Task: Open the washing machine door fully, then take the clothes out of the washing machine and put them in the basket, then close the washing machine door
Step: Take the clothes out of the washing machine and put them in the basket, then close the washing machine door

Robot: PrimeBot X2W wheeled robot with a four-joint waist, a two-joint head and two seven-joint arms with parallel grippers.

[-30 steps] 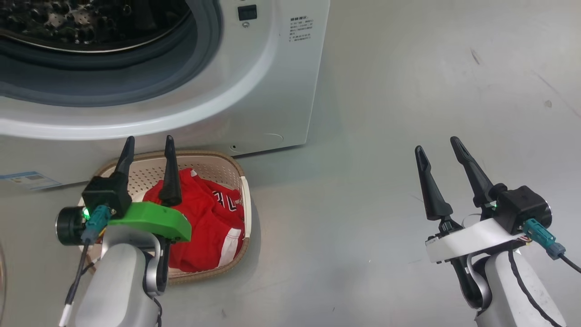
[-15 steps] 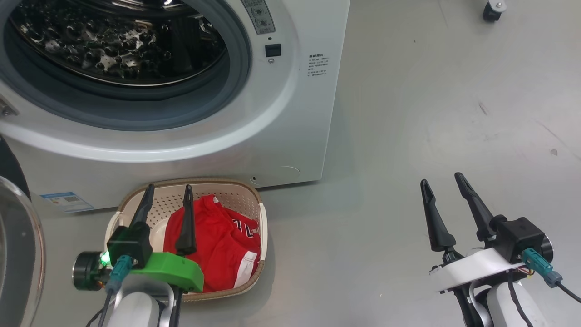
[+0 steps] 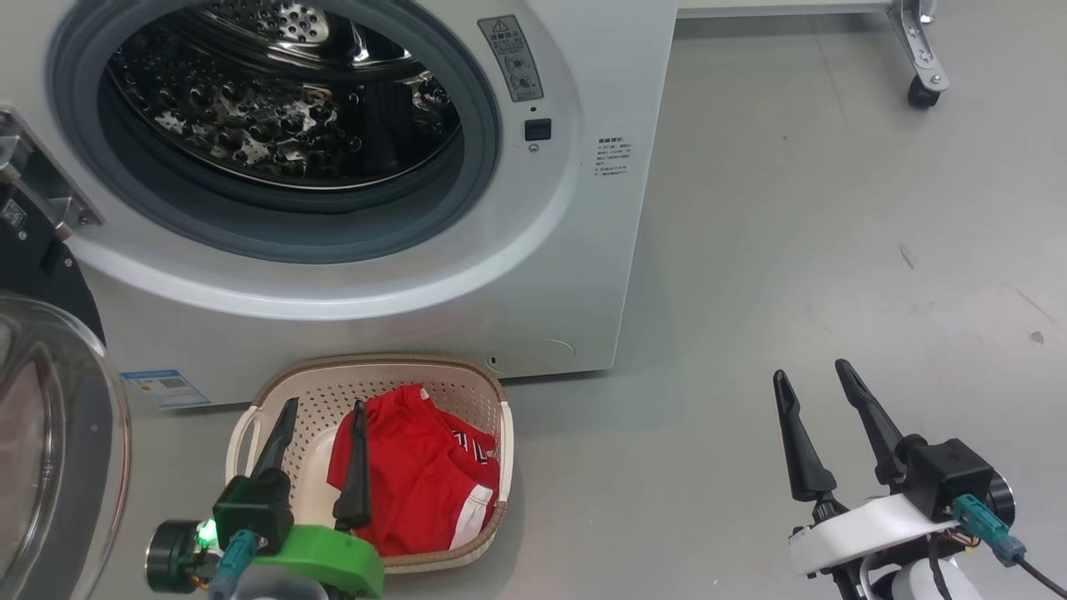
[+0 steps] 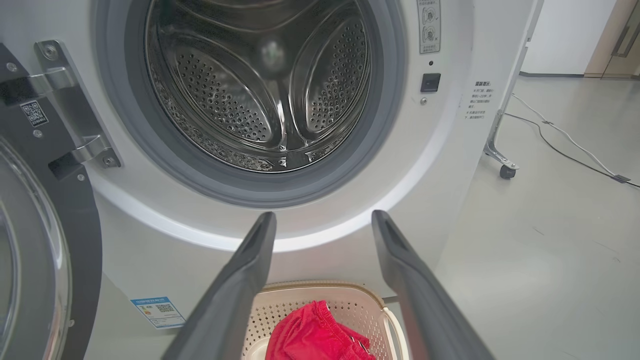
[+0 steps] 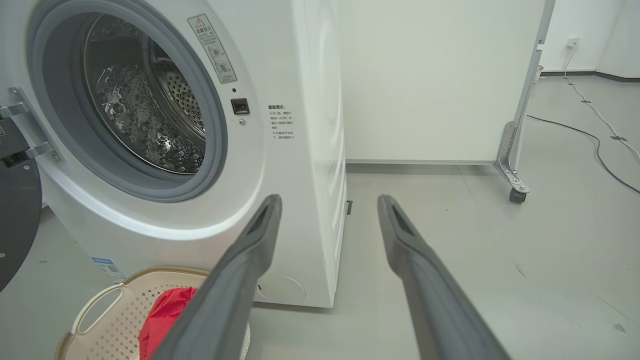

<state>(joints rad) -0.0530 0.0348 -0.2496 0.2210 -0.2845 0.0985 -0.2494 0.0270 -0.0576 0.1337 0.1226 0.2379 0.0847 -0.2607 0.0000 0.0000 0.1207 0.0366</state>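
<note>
Swinging out at left: washing machine door [image 3: 58,433], crowding that side. Leaving washing machine [image 3: 583,250] mouth unblocked. Sitting just under the mouth: basket [image 3: 375,364]. Lying open right of machine: floor [image 3: 792,250], caster leg [image 3: 917,75] well back.

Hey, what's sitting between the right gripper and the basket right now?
Nothing but bare grey floor. The head view shows that stretch from the right gripper across to the basket, which holds the red clothes.
</note>
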